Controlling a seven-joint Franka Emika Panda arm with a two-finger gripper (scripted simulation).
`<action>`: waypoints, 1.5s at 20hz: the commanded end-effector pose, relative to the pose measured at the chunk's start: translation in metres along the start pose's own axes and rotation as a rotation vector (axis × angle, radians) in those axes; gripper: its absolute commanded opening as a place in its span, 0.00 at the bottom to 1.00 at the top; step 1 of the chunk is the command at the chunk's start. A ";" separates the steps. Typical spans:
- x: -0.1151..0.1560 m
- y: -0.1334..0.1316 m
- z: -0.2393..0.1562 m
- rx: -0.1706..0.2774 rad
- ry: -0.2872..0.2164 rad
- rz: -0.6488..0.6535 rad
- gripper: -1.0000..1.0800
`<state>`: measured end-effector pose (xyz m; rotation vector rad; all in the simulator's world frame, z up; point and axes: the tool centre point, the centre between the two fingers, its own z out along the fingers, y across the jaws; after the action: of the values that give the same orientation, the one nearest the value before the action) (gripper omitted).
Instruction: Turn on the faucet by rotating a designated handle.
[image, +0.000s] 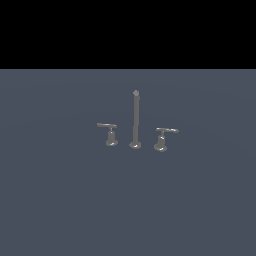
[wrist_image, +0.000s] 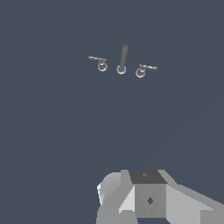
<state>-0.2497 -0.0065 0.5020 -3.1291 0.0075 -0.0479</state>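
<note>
Faucet (image: 135, 131), exterior view: a small grey three-piece set standing on the dark tabletop (image: 60, 210), a little right of the frame's centre. The tall spout rod (image: 135, 117) rises upright in the middle. The handle (image: 107, 125) I am to turn is the slimmer lever, a thin flat bar on a short post, just left of the rod in the frame. The chunkier lever (image: 167, 131), with its round-ended bar, stands just right of the rod. No arm and no claw appear in this view. I judge the task not yet begun: nothing touches the handle, so the whole approach and the rotation are left to do.

Wrist view: the same three pieces appear small and well apart from the camera. The handle (wrist_image: 97, 58) sits on one side of the spout rod (wrist_image: 124, 57) and the chunkier lever (wrist_image: 148, 67) on the other. The grey body of the claw (wrist_image: 148, 199) fills the near edge of the picture. Its fingertips are out of frame, so I cannot tell whether they are apart or together. I see nothing between the claw and the handle. The spout rod, close beside the handle, is the one neighbour I would keep clear of when reaching in.
</note>
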 end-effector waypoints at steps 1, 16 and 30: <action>0.000 0.000 0.000 0.000 0.000 0.000 0.00; 0.011 -0.023 0.029 -0.002 -0.001 0.121 0.00; 0.047 -0.074 0.099 -0.006 -0.004 0.408 0.00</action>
<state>-0.2043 0.0627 0.4135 -3.0739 0.5892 -0.0376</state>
